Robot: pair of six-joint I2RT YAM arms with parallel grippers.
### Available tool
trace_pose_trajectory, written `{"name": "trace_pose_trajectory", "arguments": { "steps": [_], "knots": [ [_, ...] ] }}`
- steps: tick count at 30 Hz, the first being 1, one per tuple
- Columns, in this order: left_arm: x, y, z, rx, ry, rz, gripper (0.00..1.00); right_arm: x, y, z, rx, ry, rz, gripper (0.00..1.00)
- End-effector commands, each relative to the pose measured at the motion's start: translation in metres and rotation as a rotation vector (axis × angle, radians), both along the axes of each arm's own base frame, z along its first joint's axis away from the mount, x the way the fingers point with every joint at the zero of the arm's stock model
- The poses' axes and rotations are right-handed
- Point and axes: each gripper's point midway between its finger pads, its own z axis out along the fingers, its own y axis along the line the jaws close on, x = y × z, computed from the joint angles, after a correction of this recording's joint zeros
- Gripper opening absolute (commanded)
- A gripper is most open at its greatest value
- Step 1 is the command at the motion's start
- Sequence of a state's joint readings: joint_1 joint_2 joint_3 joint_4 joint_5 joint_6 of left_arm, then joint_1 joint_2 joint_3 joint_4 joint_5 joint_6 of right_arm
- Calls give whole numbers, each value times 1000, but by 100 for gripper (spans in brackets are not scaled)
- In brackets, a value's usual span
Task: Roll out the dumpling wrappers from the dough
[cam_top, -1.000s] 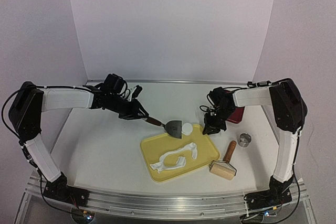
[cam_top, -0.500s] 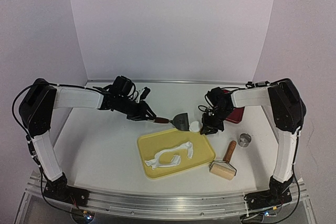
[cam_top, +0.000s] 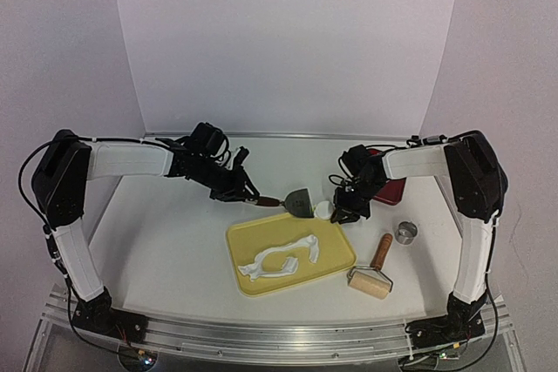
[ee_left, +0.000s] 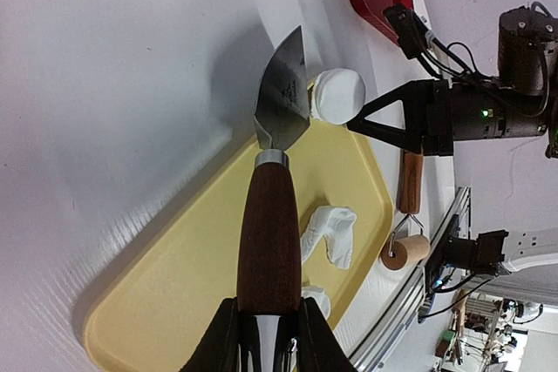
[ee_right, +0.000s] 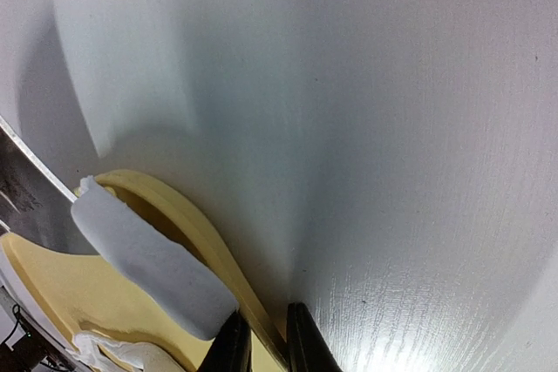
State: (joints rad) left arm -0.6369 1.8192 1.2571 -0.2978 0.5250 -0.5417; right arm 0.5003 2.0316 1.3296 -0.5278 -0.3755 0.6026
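Observation:
A yellow tray [cam_top: 336,254] holds the ragged white dough [cam_top: 283,260] strip. My left gripper [cam_top: 248,195] is shut on the brown handle of a scraper [ee_left: 268,233], whose steel blade [ee_left: 283,98] reaches the tray's far corner. The round white dumpling wrapper [cam_top: 323,209] sits at the blade's edge and rests across the tray's rim [ee_right: 174,206] in the right wrist view. My right gripper [cam_top: 345,213] is shut on that rim, one finger [ee_right: 234,346] on each side. The wrapper [ee_left: 338,96] and the dough [ee_left: 331,233] show in the left wrist view too.
A wooden rolling pin [cam_top: 375,268] lies right of the tray. The steel ring cutter [cam_top: 406,232] stands beyond it. A red plate [cam_top: 394,189] sits behind my right gripper. White walls close the table's back and sides.
My left gripper carried the scraper right and farther back, and the wrapper went with it to the tray's far corner. The tray shifted slightly left. Little moved in the last half second.

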Motion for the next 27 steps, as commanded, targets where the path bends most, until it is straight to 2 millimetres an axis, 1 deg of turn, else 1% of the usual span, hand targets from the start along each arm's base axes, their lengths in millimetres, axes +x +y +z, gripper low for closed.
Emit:
{"name": "trace_pose_trajectory", "arguments": {
  "steps": [1, 3, 6, 8, 10, 13, 18, 21, 24, 27],
  "knots": [
    [0, 9, 29, 13, 17, 51, 0, -2, -6, -20, -65, 27, -19, 15],
    [0, 6, 28, 6, 31, 42, 0, 0, -6, -20, -70, 22, -16, 18],
    [1, 0, 22, -1, 58, 26, 0, 4, -4, -13, -65, 1, 6, 24],
    [3, -2, 20, -1, 59, 25, 0, 6, -4, -5, -60, -22, 24, 28],
    [7, -4, 17, 4, 59, 27, 0, 7, -3, 7, -45, -48, 46, 34],
    [9, -5, 12, 15, 69, 27, 0, 8, -7, 22, -29, -76, 56, 41],
    [9, -9, 5, 12, 85, 10, 0, 8, -16, 37, 3, -94, 44, 44],
    [11, -10, 4, 19, 85, 4, 0, 15, -13, 50, 20, -128, 52, 44],
    [12, -10, 5, 23, 80, 4, 0, 23, -6, 63, 48, -162, 74, 45],
    [12, -10, 2, 27, 86, 5, 0, 29, -5, 62, 59, -161, 77, 48]
  ]
}}
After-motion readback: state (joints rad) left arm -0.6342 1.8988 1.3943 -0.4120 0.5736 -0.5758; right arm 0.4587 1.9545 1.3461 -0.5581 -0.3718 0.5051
